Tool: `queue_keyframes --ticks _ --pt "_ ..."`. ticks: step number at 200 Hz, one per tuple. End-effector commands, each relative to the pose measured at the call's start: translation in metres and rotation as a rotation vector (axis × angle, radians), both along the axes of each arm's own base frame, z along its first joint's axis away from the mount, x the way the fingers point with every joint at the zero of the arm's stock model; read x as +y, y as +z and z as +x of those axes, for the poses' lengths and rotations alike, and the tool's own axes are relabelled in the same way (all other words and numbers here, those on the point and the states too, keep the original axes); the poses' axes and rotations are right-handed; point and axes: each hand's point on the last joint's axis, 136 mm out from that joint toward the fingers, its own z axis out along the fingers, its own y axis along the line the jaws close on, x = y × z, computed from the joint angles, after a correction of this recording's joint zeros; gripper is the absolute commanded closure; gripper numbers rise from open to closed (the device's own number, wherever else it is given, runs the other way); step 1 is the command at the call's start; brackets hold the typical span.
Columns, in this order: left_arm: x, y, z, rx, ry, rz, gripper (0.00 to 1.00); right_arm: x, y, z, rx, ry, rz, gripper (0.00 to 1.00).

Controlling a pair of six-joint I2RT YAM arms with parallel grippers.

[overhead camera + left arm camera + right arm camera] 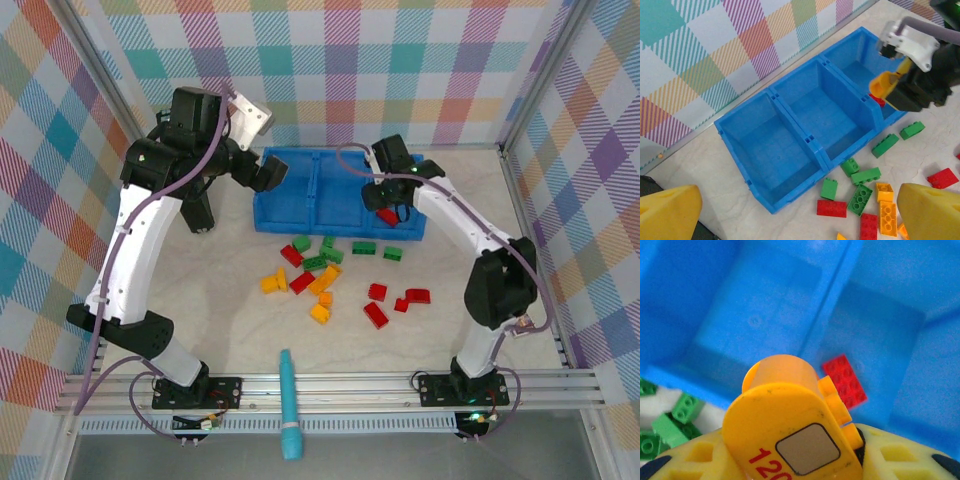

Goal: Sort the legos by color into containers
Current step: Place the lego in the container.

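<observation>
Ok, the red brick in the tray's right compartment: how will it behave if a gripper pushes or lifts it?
The red brick looks like hard plastic, so probably stiff and light. It lies flat with studs up, so it should slide rather than roll. The tray wall close by may stop it.

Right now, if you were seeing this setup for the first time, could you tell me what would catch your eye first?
The blue tray in the middle stands out, holding a single red brick in its right compartment, just under the right gripper. In front of it lies a bright scatter of red, green and yellow-orange legos on the pale table. The left gripper hovers open over the tray's left end.
</observation>
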Motion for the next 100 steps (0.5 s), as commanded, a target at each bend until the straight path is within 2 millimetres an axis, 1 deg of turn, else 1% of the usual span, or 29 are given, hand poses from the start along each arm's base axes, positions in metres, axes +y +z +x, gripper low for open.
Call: queue_keyframes --ticks 1,17,23,36,62,81,100 --pt "0.005 0.009 -0.009 -0.028 -0.007 0.0 0.0 0.023 0.019 0.031 -0.092 0.067 0.056 0.65" --pt "0.005 0.007 -0.01 -0.023 -0.008 0.003 0.0 0.044 0.015 0.04 -0.112 0.14 0.087 0.65" --pt "0.004 0.006 -0.01 -0.02 -0.012 0.002 0.0 0.051 0.01 0.042 -0.13 0.195 0.07 0.63" --pt "0.003 0.005 -0.01 -0.017 -0.016 0.002 0.0 0.06 -0.003 0.048 -0.136 0.237 0.037 0.63" --pt "0.003 0.003 -0.01 -0.011 -0.017 0.004 0.0 0.067 -0.031 0.056 -0.112 0.281 -0.031 0.61" --pt "0.003 0.003 -0.009 -0.009 -0.017 0.005 0.0 0.071 -0.042 0.056 -0.098 0.301 -0.051 0.6" --pt "0.002 0.0 -0.007 -0.003 -0.016 0.005 0.0 0.073 -0.049 0.056 -0.087 0.308 -0.072 0.57"
